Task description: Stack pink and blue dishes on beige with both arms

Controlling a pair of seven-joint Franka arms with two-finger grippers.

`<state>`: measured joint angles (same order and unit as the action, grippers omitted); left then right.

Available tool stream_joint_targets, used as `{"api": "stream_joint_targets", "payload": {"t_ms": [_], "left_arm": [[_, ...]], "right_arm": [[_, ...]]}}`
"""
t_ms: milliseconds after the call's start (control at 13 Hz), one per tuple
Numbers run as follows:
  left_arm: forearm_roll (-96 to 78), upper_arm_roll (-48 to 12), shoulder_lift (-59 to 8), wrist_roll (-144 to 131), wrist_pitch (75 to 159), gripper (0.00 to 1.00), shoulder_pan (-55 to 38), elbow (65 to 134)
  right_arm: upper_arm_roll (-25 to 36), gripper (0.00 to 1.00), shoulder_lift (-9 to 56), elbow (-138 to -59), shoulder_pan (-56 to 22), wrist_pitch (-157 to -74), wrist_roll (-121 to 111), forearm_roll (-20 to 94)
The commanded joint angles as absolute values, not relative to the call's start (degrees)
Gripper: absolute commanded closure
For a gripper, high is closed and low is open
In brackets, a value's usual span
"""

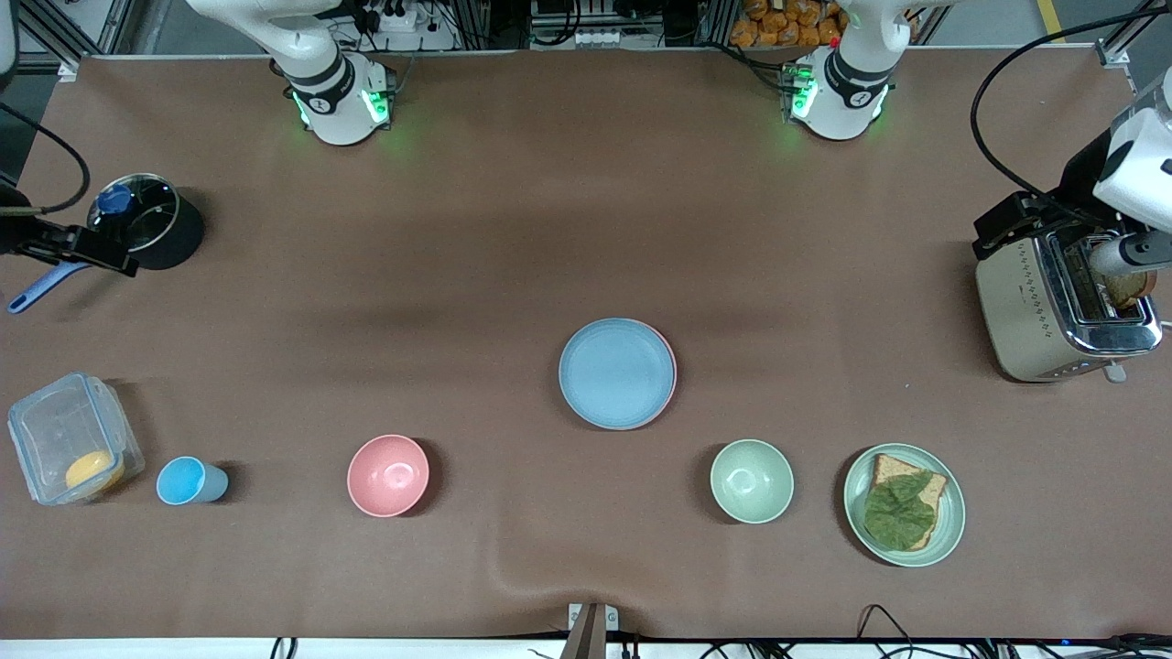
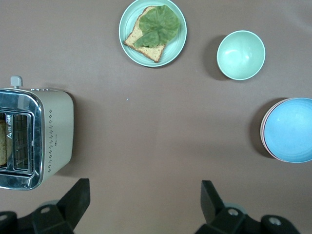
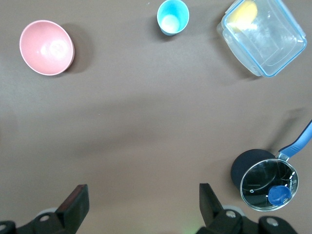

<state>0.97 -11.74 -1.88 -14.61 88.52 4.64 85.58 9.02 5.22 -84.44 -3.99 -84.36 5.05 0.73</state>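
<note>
A flat round light blue matte plate (image 1: 616,372) tops the stack at table centre, a pale pink plate's rim (image 1: 672,368) peeking out at three o'clock; no beige plate shows. The left gripper (image 2: 144,207) hangs by the toaster (image 1: 1062,302) and the right gripper (image 3: 143,207) by the lidded pot (image 1: 146,220), both empty with jaws wide apart. Stacking looks done; probably no further move is needed.

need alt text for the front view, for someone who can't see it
A blue plate sits stacked on a pink plate mid-table; no beige plate shows under them. Nearer the camera stand a blue cup, pink bowl, green bowl and a green plate with bread. Both arms wait at the table's ends.
</note>
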Motion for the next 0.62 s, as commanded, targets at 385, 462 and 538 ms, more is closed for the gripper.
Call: {"api": "stream_joint_targets", "payload": {"t_ms": [385,462,538], "left_arm": [[-0.35,-11.87,-1.40,-11.77,87.54,0.00,4.92,85.43],[-0.35,-11.87,-1.49,-11.69,87.54,0.00,4.92,85.43],[-0.35,-11.87,-1.49,-11.78,87.63,0.00,4.92,85.34]], "right_arm": [[6.15,0.00,3.25,-83.50,-1.67,-83.41,5.62,-0.44],[6.15,0.00,3.43,-83.50,-1.23,-84.02,5.62,-0.09],[5.63,0.00,3.60,-83.50,-0.80,-84.72,5.63,0.00]]}}
